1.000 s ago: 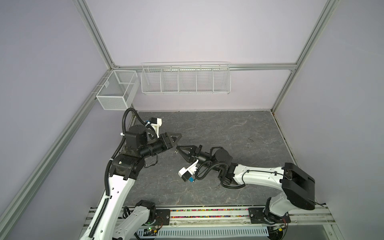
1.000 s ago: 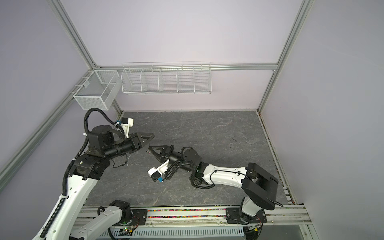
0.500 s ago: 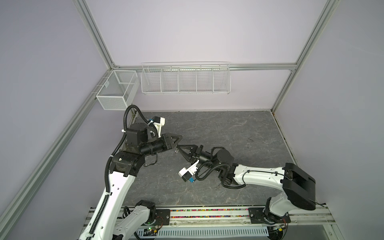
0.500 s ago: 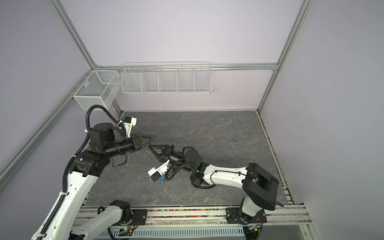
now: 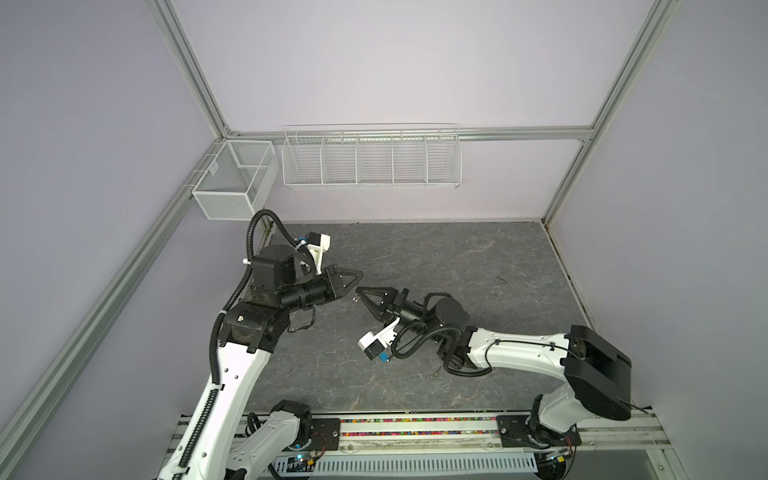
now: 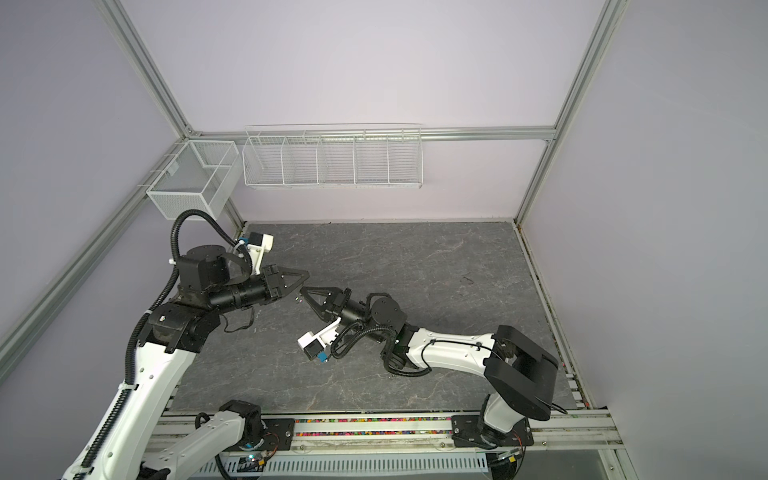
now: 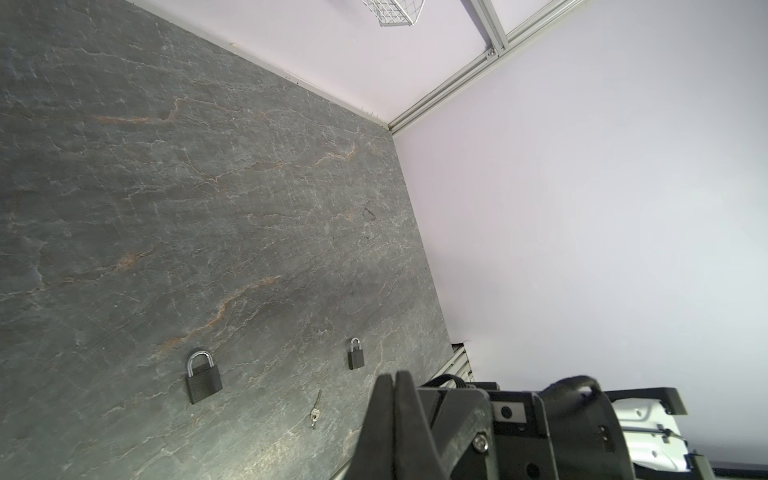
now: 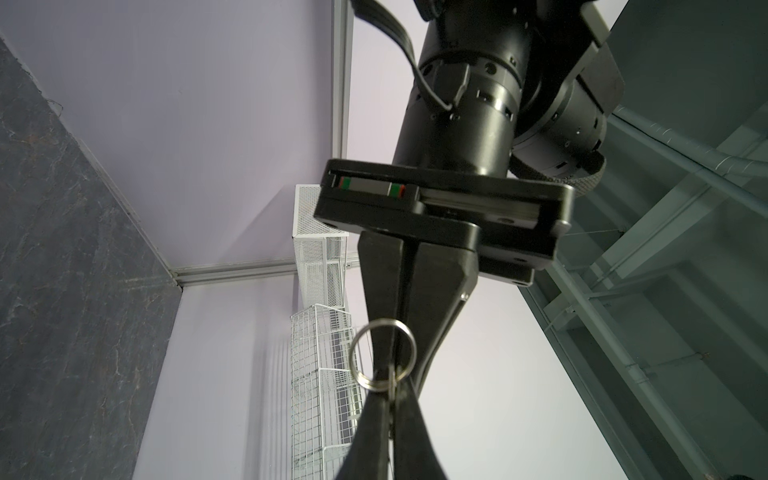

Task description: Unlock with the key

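Key [image 8: 393,377], small stiff smooth metal, judged light and slip-prone, hangs above table [image 5: 457,257], clamped in right gripper [image 8: 390,390]; ring [image 8: 354,353] dangles free. Left gripper [image 8: 395,370] closed at ring end, grip unconfirmed. Hold flat on bow.

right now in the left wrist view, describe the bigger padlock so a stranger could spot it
Look on the dark stone-patterned tabletop, where two black padlocks lie flat. The bigger padlock has the wider silver shackle and lies farther from the loose key than the small padlock.
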Controlling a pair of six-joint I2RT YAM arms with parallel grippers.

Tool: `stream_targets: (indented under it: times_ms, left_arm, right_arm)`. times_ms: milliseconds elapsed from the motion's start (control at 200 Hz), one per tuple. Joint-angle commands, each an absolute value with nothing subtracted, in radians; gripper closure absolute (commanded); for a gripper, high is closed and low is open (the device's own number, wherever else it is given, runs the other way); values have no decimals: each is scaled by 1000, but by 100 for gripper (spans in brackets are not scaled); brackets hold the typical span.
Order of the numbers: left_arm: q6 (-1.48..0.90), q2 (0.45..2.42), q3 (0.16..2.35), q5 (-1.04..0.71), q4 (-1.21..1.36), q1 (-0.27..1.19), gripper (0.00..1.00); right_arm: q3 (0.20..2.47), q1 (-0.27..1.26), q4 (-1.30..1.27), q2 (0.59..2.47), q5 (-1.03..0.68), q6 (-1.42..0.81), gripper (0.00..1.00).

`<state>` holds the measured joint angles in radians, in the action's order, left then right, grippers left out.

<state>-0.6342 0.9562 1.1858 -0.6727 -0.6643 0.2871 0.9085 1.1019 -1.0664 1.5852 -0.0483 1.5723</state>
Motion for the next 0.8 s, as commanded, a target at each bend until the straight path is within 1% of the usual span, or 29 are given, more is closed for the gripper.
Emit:
stream_targets:
  times_ms: [0, 25, 145, 195, 225, 335, 455, 470, 475, 480, 490, 505, 520, 555, 575, 590, 595, 600, 605, 610, 615, 620, 625, 635, 660, 730, 800]
  left_arm:
    - [-619, 957, 1204, -703, -667, 284, 98]
    - [-616, 959, 1204, -703, -669, 284, 100]
    - [-611, 959, 1214, -685, -671, 284, 100]
    - [-612, 961, 1219, -681, -664, 284, 100]
    - [-616, 963, 1222, -679, -658, 283, 100]
    - [-643, 973, 1230, -650, -628, 284, 100]
    - [-674, 983, 1239, -606, -589, 284, 100]
    - [-679, 985, 1242, -598, -584, 284, 100]
    - [-680, 986, 1241, -595, -584, 284, 100]
    - [-681, 987, 1243, -592, -582, 284, 100]
    - [-683, 987, 1244, -587, -579, 284, 100]
    - [-690, 990, 1245, -576, -575, 284, 100]
    - [-693, 993, 1248, -566, -572, 284, 100]
    - [-706, 1003, 1254, -546, -557, 284, 100]
    - [-714, 1011, 1260, -533, -550, 284, 100]
    - [-721, 1016, 1261, -522, -541, 283, 100]
    - [-722, 1016, 1262, -519, -540, 284, 100]
    - [-725, 1018, 1262, -516, -536, 284, 100]
    - [-727, 1019, 1263, -513, -533, 284, 100]
    - [-730, 1021, 1264, -509, -529, 284, 100]
    - [-731, 1023, 1264, -505, -528, 283, 100]
    - [-733, 1025, 1264, -500, -525, 282, 100]
    - [-736, 1026, 1264, -497, -521, 282, 100]
    - [-741, 1030, 1265, -491, -516, 282, 100]
    - [-750, 1040, 1266, -473, -498, 282, 100]
    - [-777, 1065, 1259, -432, -439, 282, 100]
    - [-805, 1089, 1244, -400, -376, 282, 100]
  right_arm:
    - [902, 1092, -1085, 1592, -37, 1587, 94]
    - [903, 1092, -1085, 1594, -35, 1588, 94]
    - [905, 1092, -1093, 1594, -35, 1576, 94]
    - [909, 1092, -1090, 1592, -33, 1566, 91]
    - [910, 1092, -1086, 1592, -32, 1566, 88]
    - [910, 1092, -1088, 1589, -28, 1547, 68]
    - [912, 1092, -1085, 1578, -3, 1495, 57]
    - [912, 1092, -1080, 1576, -1, 1490, 55]
    - [913, 1092, -1078, 1575, 0, 1487, 53]
    - [914, 1092, -1072, 1570, 3, 1479, 48]
    - [915, 1092, -1065, 1566, 7, 1473, 45]
    - [917, 1093, -1056, 1562, 10, 1466, 43]
    - [920, 1091, -1036, 1553, 17, 1450, 37]
    - [927, 1091, -985, 1531, 24, 1419, 27]
    - [932, 1090, -944, 1516, 25, 1400, 23]
    - [936, 1089, -915, 1503, 25, 1384, 17]
    - [936, 1089, -915, 1503, 25, 1384, 17]
    - [939, 1089, -898, 1499, 24, 1379, 15]
    - [944, 1089, -873, 1492, 24, 1369, 10]
    - [944, 1089, -873, 1492, 24, 1369, 10]
    - [949, 1087, -843, 1482, 24, 1353, 5]
    - [949, 1087, -843, 1482, 24, 1353, 5]
    - [953, 1086, -821, 1475, 24, 1340, 1]
    - [957, 1086, -805, 1469, 24, 1330, 1]
    - [978, 1083, -725, 1447, 26, 1277, 10]
    - [1014, 1069, -583, 1408, 31, 1148, 11]
    - [1012, 1054, -563, 1387, 51, 1035, 11]
